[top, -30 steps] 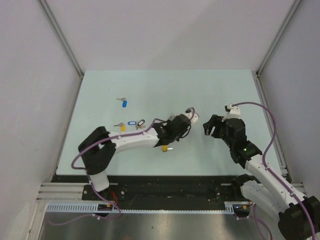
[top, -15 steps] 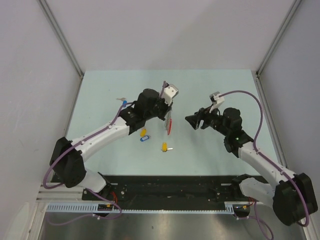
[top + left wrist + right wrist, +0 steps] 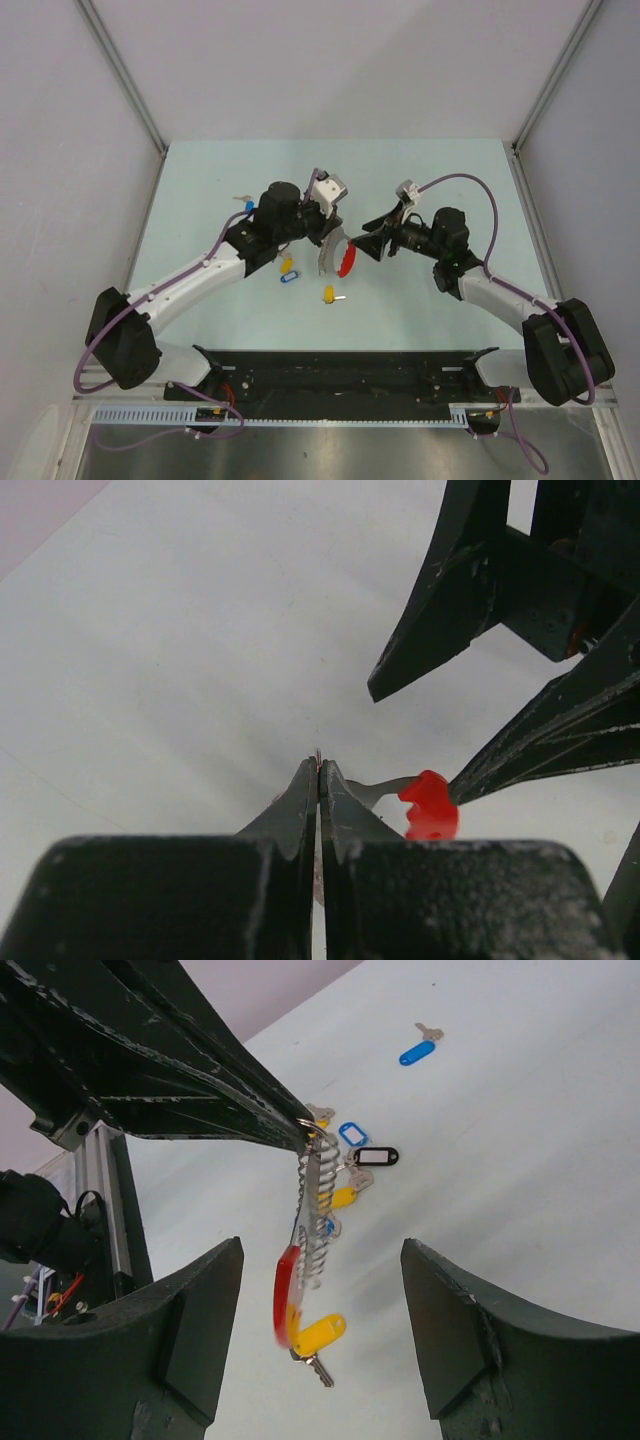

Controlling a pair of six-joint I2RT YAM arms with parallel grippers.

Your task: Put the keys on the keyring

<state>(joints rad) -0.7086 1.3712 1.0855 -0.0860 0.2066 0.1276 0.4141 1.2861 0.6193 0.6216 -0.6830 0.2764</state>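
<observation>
My left gripper point(image 3: 327, 230) is shut on the top of the keyring point(image 3: 333, 256) and holds it hanging above the table. Its red arc point(image 3: 347, 263) hangs lowest. In the left wrist view the jaws point(image 3: 319, 770) are pressed together, with the red piece point(image 3: 430, 805) just beyond. My right gripper point(image 3: 368, 246) is open right beside the red arc. In the right wrist view the keyring point(image 3: 312, 1218) hangs between its fingers point(image 3: 190, 1330). Keys lie on the table: yellow-tagged point(image 3: 330, 294), blue-tagged point(image 3: 288, 278), yellow-tagged point(image 3: 289, 265) and blue-tagged point(image 3: 248, 206).
The right wrist view also shows a black-tagged key point(image 3: 378, 1156) and a blue-outlined tag point(image 3: 352, 1133) on the table beyond the ring. Grey walls enclose the table point(image 3: 450, 180) on the left, back and right. A black rail point(image 3: 340, 362) runs along the near edge.
My left arm swung back and left and now holds the keyring in the air. My right gripper moved left and up until its open fingers reached the hanging ring.
</observation>
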